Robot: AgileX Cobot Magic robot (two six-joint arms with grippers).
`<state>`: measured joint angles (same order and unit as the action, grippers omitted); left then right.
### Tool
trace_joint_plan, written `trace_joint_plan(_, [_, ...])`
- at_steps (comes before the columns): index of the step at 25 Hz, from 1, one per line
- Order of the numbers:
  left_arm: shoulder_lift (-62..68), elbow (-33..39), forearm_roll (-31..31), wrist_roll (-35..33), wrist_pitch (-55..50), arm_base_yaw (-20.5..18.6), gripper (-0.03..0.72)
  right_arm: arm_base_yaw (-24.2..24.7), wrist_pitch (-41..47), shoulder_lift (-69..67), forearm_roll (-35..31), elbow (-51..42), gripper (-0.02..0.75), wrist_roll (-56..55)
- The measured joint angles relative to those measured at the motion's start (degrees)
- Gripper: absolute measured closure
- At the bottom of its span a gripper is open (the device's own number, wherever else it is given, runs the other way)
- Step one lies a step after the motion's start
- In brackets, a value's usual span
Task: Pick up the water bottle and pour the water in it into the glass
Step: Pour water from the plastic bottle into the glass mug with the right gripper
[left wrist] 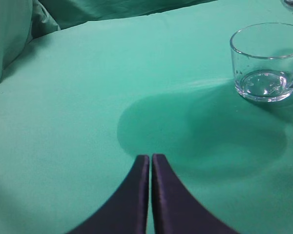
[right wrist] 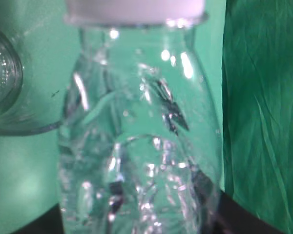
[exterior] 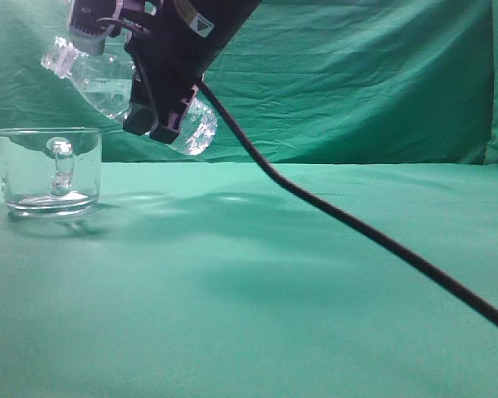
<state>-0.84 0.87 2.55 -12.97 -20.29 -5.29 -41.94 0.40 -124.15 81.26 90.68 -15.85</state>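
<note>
One water bottle (exterior: 108,83) tilted at upper left, clamped in right pincer (exterior: 162,124), one glass (exterior: 48,170) below on desk (exterior: 315,290), left pincer (left wrist: 150,163) clenched empty.

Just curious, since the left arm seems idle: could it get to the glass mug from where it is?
Probably yes. The left gripper is shut and empty, and only bare green cloth lies between it and the glass mug; the tilted water bottle hangs above, though.
</note>
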Motion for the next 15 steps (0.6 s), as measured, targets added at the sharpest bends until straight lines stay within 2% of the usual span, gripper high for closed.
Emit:
trace_joint_plan(9, [0.0, 0.0, 0.0, 0.0, 0.0, 0.0, 0.688, 0.0, 0.1, -2.5, 1.5, 3.7, 0.398, 0.0])
trace_joint_plan(15, [0.0, 0.0, 0.0, 0.0, 0.0, 0.0, 0.688, 0.0, 0.7, -2.6, 8.0, 4.3, 0.398, 0.0])
